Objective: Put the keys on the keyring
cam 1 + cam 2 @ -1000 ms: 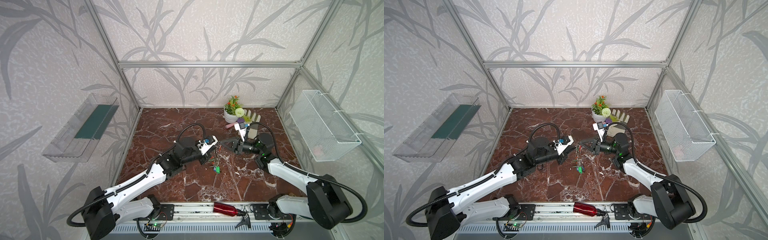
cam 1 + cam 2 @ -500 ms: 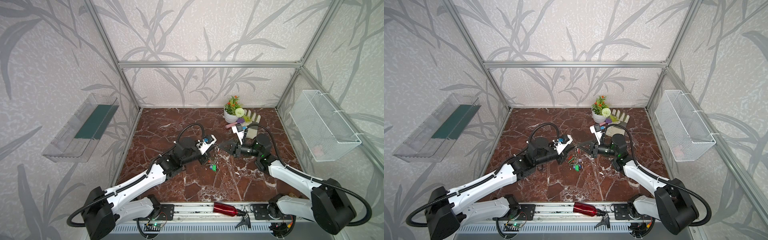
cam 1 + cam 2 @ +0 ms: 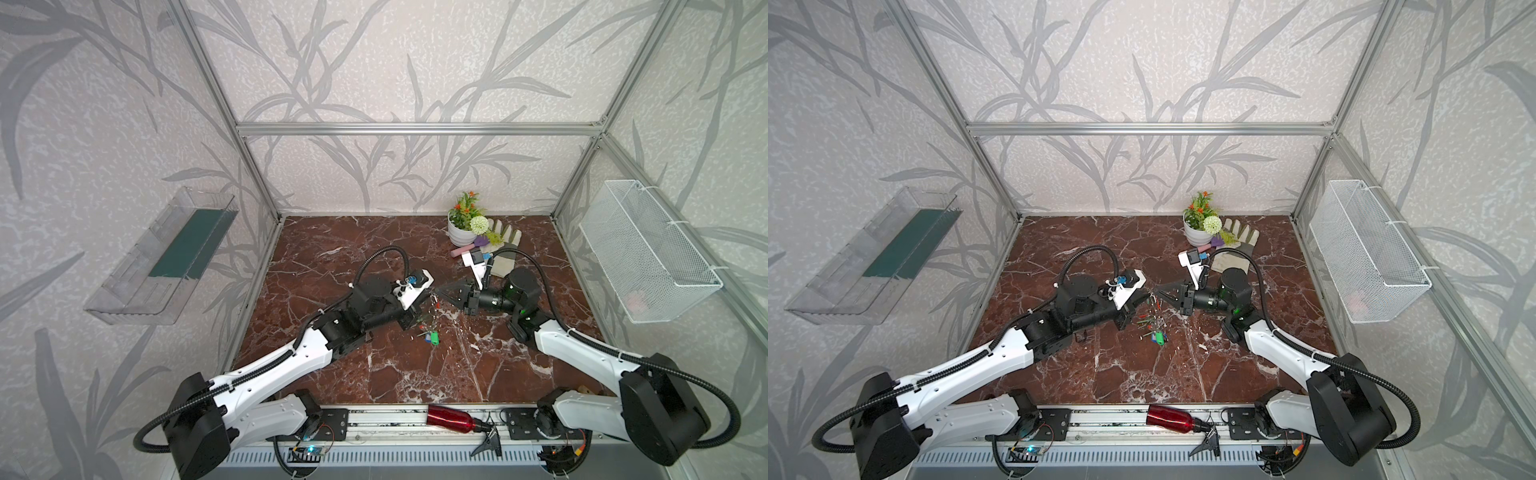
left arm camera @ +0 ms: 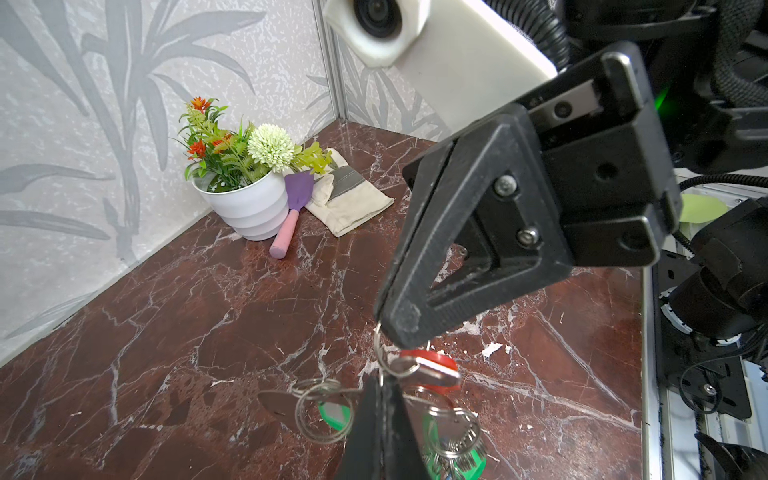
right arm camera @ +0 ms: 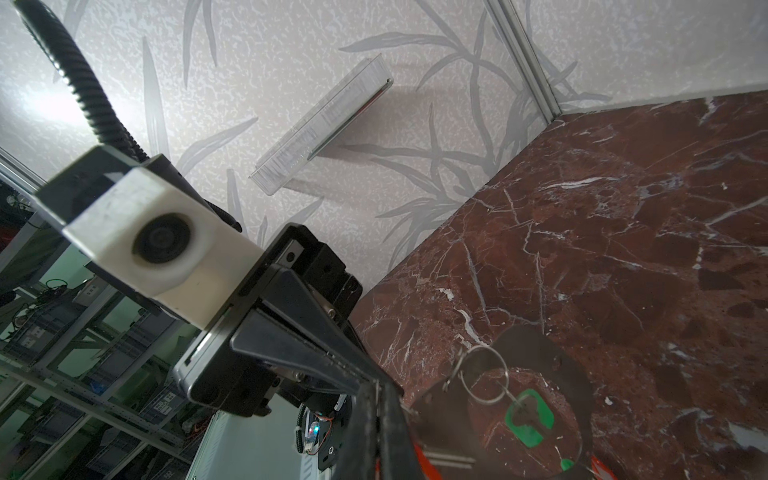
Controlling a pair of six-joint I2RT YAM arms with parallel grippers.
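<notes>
Above the floor (image 3: 374,257), left claw (image 4: 380,384) still grips keyring (image 5: 540,345) (right claw (image 4: 399,330) grips keys (image 4: 434,368)).

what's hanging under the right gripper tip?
A silver split ring hangs from the shut right gripper, the red tag just below it. The left gripper covers the bunch's middle; green tags show beside it.
</notes>
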